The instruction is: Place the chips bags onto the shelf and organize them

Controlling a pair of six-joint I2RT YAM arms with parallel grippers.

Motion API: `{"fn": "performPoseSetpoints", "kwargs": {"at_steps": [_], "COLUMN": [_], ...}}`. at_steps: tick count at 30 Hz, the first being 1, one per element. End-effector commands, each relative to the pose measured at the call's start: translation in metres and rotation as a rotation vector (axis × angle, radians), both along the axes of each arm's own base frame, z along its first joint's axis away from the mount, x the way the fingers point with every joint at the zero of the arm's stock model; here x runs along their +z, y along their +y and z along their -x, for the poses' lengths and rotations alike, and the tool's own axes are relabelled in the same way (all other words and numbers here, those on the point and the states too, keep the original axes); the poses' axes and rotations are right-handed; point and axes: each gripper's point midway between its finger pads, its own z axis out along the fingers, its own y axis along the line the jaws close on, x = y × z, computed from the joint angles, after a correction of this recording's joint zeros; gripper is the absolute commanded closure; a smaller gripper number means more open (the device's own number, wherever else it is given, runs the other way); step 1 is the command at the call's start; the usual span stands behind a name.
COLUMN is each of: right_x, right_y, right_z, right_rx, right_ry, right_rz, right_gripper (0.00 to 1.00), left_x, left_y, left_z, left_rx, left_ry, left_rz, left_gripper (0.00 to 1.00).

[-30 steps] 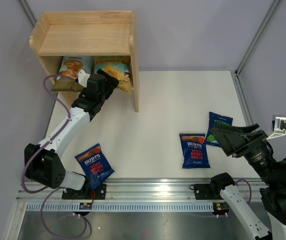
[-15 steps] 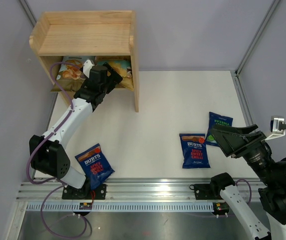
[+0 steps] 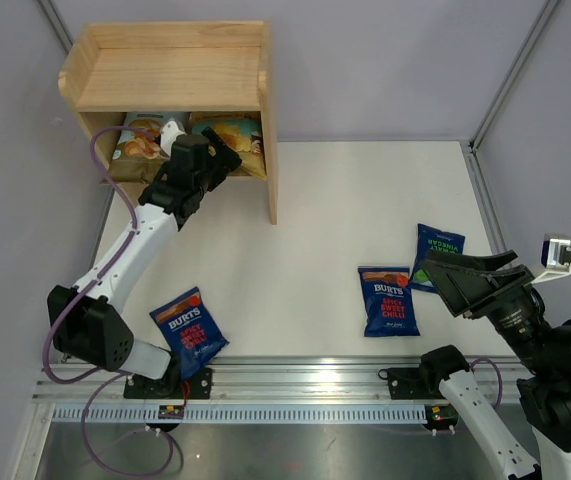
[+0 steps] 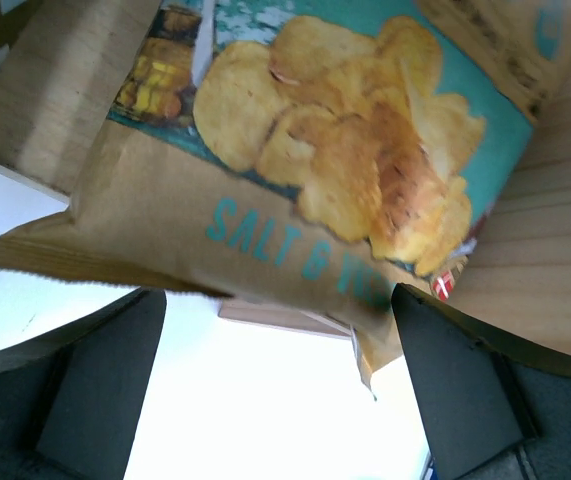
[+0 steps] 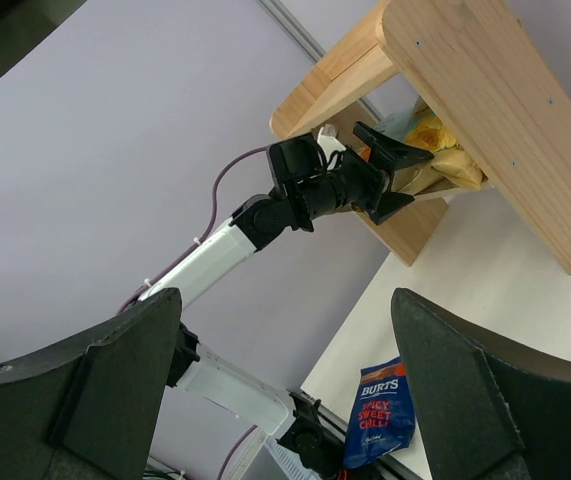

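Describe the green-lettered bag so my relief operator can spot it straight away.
Look at the white table right of the wooden shelf, where two dark-blue bags lie flat close together. It is the green-lettered bag, the one farther right and farther back. Its neighbour, the Burts bag, has red lettering instead.

The white table (image 3: 325,220) carries the pine shelf (image 3: 170,80) at its far left corner. Three small dark-blue bags lie flat on it: one Burts bag (image 3: 189,331) at the near left, a second Burts bag (image 3: 387,300) near right of centre, and a green-lettered bag (image 3: 438,250) just beyond, seemingly touching its corner.
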Motion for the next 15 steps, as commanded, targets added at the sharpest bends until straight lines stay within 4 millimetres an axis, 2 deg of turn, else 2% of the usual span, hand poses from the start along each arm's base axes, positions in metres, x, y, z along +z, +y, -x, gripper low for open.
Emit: {"fn": "performPoseSetpoints", "kwargs": {"at_steps": [1, 5, 9, 11, 13, 14, 15], "right_x": [0.009, -0.002, -0.025, -0.040, -0.051, -0.059, -0.064], "right_y": [0.001, 0.004, 0.017, 0.025, 0.032, 0.035, 0.038], "right_z": [0.005, -0.008, -0.038, -0.051, -0.062, -0.067, -0.074], "right_rx": [0.014, 0.004, 0.015, 0.033, 0.051, 0.058, 0.061], "right_ry": [-0.040, -0.015, 0.059, 0.094, 0.114, 0.126, 0.140], "right_rz": [-0.005, 0.028, 0.097, 0.131, 0.164, 0.177, 0.189], "right_gripper": [0.06, 0.06, 0.04, 0.02, 0.01, 0.01, 0.00], "left_x": [0.032, 0.050, 0.069, 0.082, 0.082, 0.093, 0.088], "left_y": [0.002, 0.000, -0.001, 0.002, 0.003, 0.007, 0.009], "left_z": [0.011, 0.018, 0.032, 0.046, 0.058, 0.073, 0.080], "left_rx": [-0.034, -0.060, -0.097, -0.110, -0.140, -0.154, -0.173], "left_ry": [-0.074, -0.126, -0.167, -0.199, -0.206, -0.234, -0.230], "left_rz": [-0.002, 0.013, 0.020, 0.025, 0.006, 0.006, -0.022], "left_gripper": [0.01, 0.01, 0.01, 0.01, 0.01, 0.01, 0.01]}}
